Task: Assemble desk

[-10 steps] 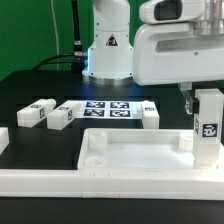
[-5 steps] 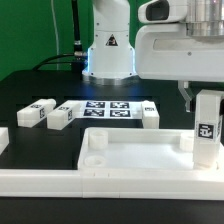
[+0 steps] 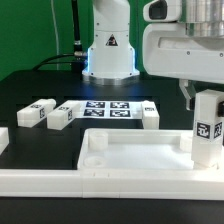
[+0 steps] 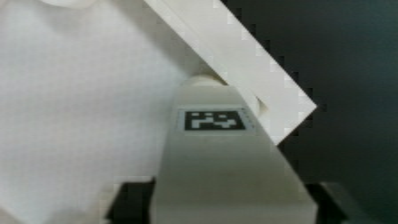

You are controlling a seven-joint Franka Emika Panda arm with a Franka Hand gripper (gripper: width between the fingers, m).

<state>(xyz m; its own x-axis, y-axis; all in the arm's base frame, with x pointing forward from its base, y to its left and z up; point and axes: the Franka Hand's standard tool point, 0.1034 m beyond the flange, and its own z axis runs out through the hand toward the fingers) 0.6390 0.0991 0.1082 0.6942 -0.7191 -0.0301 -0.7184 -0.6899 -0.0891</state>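
Exterior view: one leg block stands upright in the tabletop's corner toward the exterior view's right, tag facing the camera; gripper sits directly over it, fingers flanking its top; wrist view shows the block between both fingers, cannot tell if clamped or loose; tabletop lies on the black counter; other leg blocks lie behind it beside the marker board

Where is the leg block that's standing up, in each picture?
Exterior view: the leg block stands upright at the tabletop's end on the exterior view's right.
Wrist view: the leg block fills the middle, close up, with the white tabletop behind it.
Shared landmark: the black-and-white tag on the leg block.
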